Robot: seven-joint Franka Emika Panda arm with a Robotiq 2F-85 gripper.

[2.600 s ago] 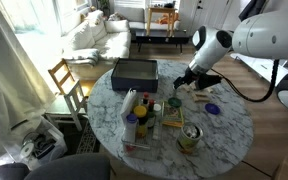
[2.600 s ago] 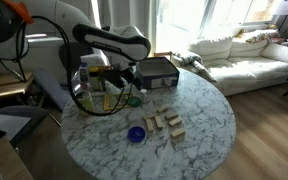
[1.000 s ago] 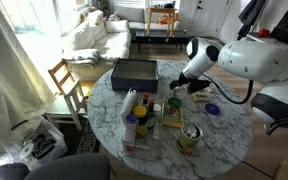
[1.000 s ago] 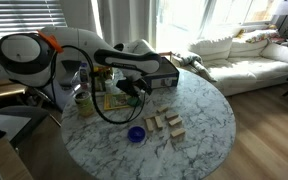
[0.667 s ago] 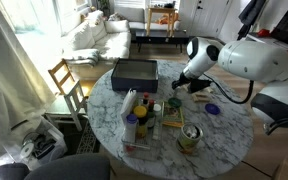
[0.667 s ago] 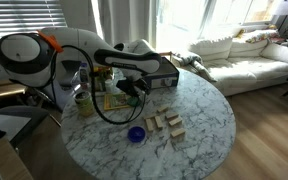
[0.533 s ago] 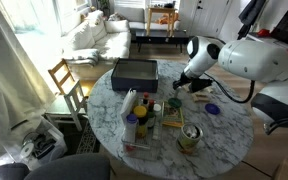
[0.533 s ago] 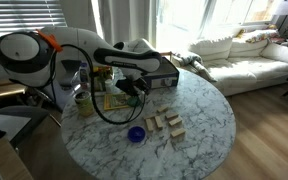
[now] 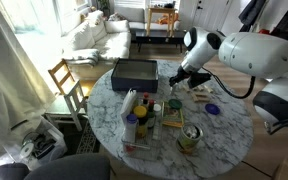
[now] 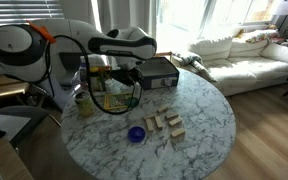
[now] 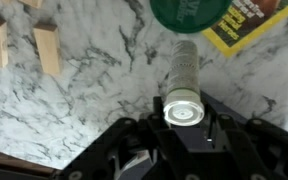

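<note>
A: What's in the gripper point(image 11: 182, 114)?
B: The jaws are partly closed, clamped on the capped end of a small pale tube point(image 11: 184, 68). In the wrist view we see it pinched between both fingers, pointing out over the marble table point(image 11: 84, 110), its far end by a green round lid point(image 11: 189, 9) and a yellow-edged book point(image 11: 252, 22).
A: Is it touching the table?
B: No. In an exterior view the gripper point(image 9: 176, 79) hangs over the table near the black box point(image 9: 134, 72).
A: Which step?
B: We'd call it grasp made, lift in hand. The next move needs a steady squeeze and a straight rise, clear of the wooden blocks point(image 11: 46, 48).
</note>
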